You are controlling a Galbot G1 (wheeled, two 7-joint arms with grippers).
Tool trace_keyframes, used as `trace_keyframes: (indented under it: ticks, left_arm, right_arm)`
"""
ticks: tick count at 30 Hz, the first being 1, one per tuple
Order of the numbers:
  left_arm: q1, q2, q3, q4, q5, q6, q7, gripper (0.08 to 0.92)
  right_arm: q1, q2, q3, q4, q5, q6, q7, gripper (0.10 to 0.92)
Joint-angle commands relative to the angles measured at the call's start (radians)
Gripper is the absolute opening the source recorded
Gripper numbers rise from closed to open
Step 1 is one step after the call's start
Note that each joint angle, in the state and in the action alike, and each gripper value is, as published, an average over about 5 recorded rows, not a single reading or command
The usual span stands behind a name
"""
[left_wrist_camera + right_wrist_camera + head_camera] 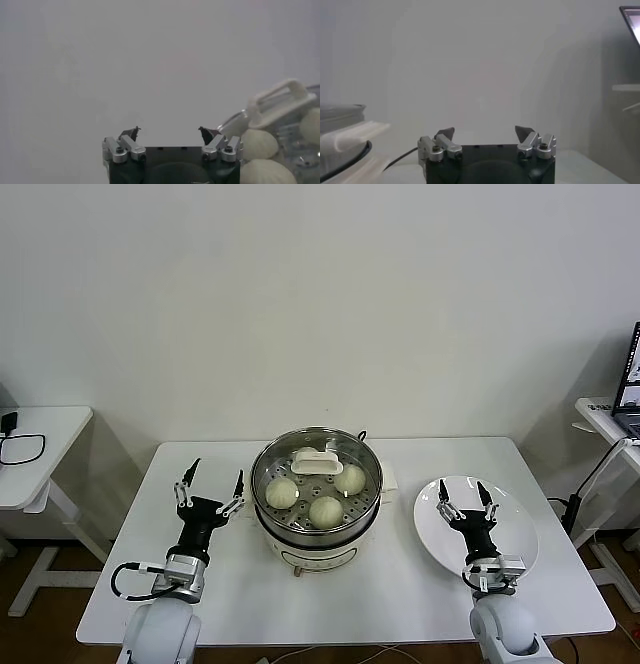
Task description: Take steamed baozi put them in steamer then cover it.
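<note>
The steamer (268,527), a shiny steel pot on a cream base, stands mid-table with a clear lid on it, topped by a white handle (316,461). Three baozi (282,492) (326,510) (349,478) show through the lid; a fourth is not clearly visible. My left gripper (212,484) is open and empty, just left of the steamer. The left wrist view shows its gripper (169,131), the lid handle (277,101) and baozi (257,144). My right gripper (463,496) is open and empty over the white plate (515,539); it also shows in the right wrist view (484,131).
The white plate right of the steamer holds nothing. A small white side table with a black cable (22,446) stands to the left. Another side table with a laptop (630,389) stands at the right. The steamer's edge (340,130) shows in the right wrist view.
</note>
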Motion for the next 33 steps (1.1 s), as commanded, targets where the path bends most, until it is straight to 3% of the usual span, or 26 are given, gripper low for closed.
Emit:
trace_keyframes:
  ticks: [1,33]
  left_arm:
    - [0.029,0.005,-0.078,0.065,-0.192,-0.116,-0.002,0.823]
    - [-0.019,0.033,-0.072,0.141,-0.147,-0.136,0.005,0.823]
  right_arm:
    - [-0.040,-0.008,0.018,0.019,0.036,-0.002,-0.016,0.823]
    - [-0.065,-0.004,0.025,0.034,0.002,-0.053,-0.011,0.823]
